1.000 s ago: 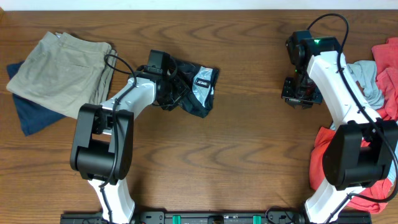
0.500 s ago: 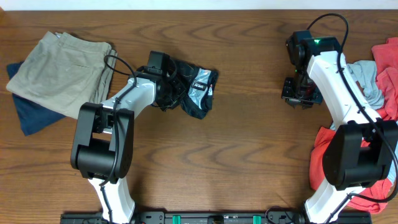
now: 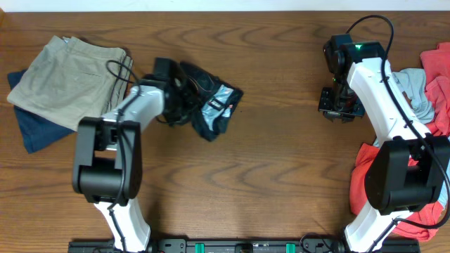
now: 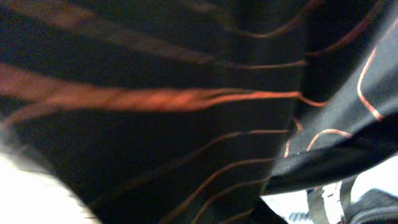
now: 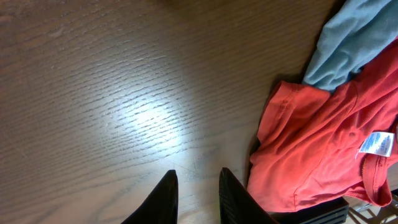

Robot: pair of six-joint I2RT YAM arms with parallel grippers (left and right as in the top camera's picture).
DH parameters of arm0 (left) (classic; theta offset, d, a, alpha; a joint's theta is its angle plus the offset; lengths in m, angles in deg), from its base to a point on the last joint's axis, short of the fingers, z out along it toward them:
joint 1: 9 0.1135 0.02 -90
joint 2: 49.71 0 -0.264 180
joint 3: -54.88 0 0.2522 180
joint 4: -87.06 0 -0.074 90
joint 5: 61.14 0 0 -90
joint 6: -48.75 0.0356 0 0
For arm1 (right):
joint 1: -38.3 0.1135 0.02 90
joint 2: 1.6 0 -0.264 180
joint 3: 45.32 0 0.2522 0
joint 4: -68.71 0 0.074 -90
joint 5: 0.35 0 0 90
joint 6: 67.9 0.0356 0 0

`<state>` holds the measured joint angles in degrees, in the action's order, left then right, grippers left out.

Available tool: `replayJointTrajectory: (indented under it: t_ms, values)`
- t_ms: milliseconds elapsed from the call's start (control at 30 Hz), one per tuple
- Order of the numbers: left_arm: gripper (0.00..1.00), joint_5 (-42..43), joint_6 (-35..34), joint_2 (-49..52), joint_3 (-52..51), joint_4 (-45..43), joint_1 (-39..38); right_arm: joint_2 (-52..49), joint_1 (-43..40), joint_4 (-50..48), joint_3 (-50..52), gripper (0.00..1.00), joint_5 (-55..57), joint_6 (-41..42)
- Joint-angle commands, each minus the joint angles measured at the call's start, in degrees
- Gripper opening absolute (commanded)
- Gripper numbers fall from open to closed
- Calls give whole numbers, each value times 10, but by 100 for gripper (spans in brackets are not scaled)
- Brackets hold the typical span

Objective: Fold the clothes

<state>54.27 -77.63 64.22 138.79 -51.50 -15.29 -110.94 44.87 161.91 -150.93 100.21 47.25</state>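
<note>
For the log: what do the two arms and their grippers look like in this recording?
Both match: the left arm and right arm have white link shells between bulky black joint housings, with thin black cables looping near the wrists. A green light glows on the right wrist. The right gripper has two dark tapered fingers; the left gripper is black, fingers hidden.

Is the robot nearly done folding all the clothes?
Not yet. Done: the tan piece and navy piece lie flat, stacked at the left. Under way: the left fingers are at the crumpled black shirt. Still to do: the red shirt and grey-blue shirt, heaped at the right; the right fingers are empty.
</note>
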Motion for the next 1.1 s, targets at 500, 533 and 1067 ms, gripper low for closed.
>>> replayJointTrajectory:
  t_ms: [500,533,1067]
  values:
    - [94,241,72,24,-2,35,170,10,-7,-12,0,24,10,-10]
    - [95,219,72,24,-2,29,163,10,-7,-12,0,24,10,-10]
    - [96,-4,44,24,-2,-85,153,10,-7,1,0,24,10,-13]
